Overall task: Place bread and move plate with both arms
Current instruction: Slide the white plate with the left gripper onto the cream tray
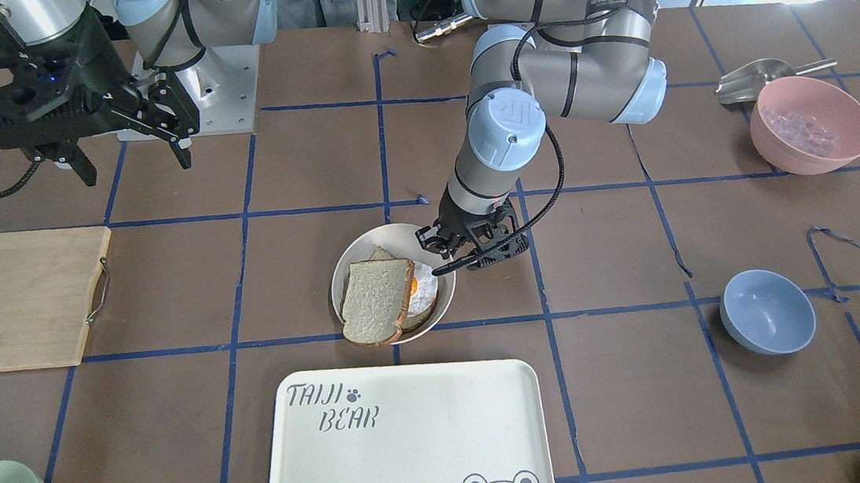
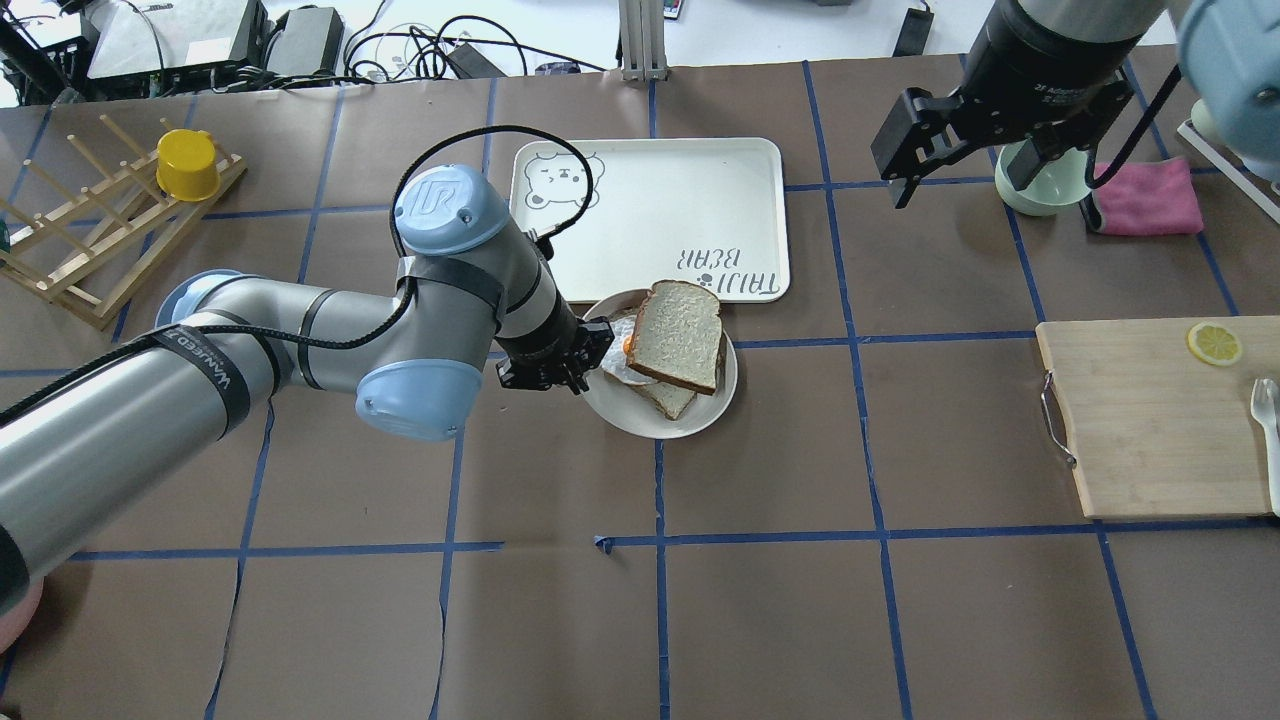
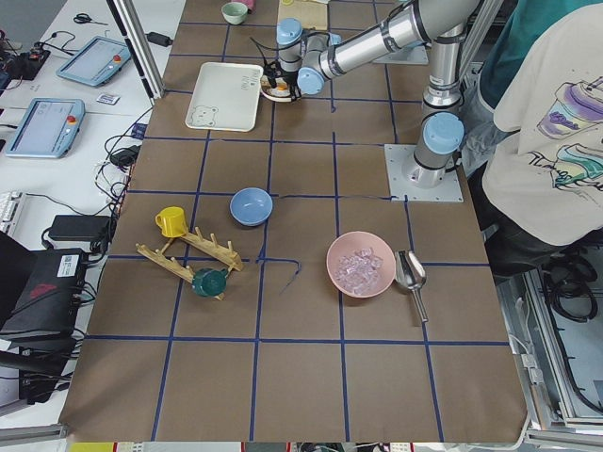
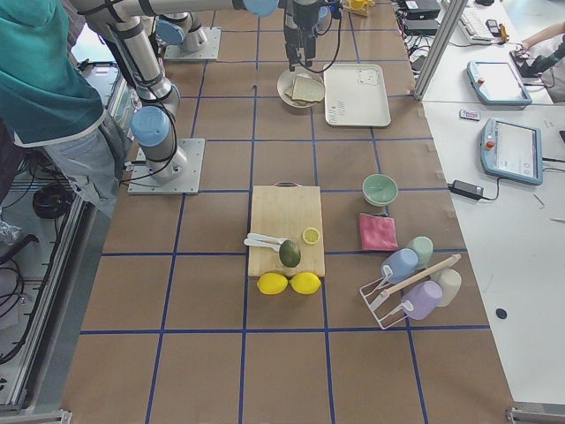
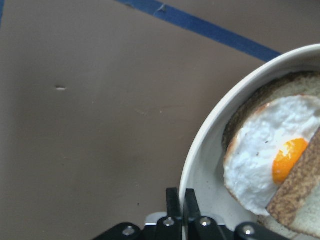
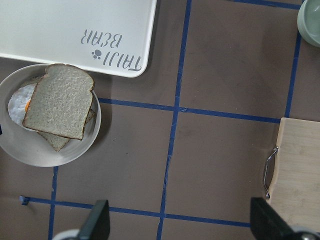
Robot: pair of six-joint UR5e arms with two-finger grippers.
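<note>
The plain bread slice (image 1: 376, 300) lies on top of an egg-topped slice (image 5: 265, 150) in the round off-white plate (image 1: 367, 243). It also shows in the overhead view (image 2: 678, 335) and the right wrist view (image 6: 59, 101). My left gripper (image 1: 442, 266) is low at the plate's rim (image 5: 200, 165), on the side toward my left arm, and its fingers (image 5: 172, 200) are shut on that rim. My right gripper (image 2: 960, 170) hangs high above the table, well off to the plate's side, open and empty.
The white bear-printed tray (image 1: 407, 449) lies just beyond the plate. A wooden cutting board (image 2: 1150, 420) with a lemon slice lies under my right side. A pale green bowl (image 2: 1040, 185), pink cloth (image 2: 1145, 195), blue bowl (image 1: 766, 312), pink bowl (image 1: 811, 123) and wooden rack (image 2: 90, 230) stand around.
</note>
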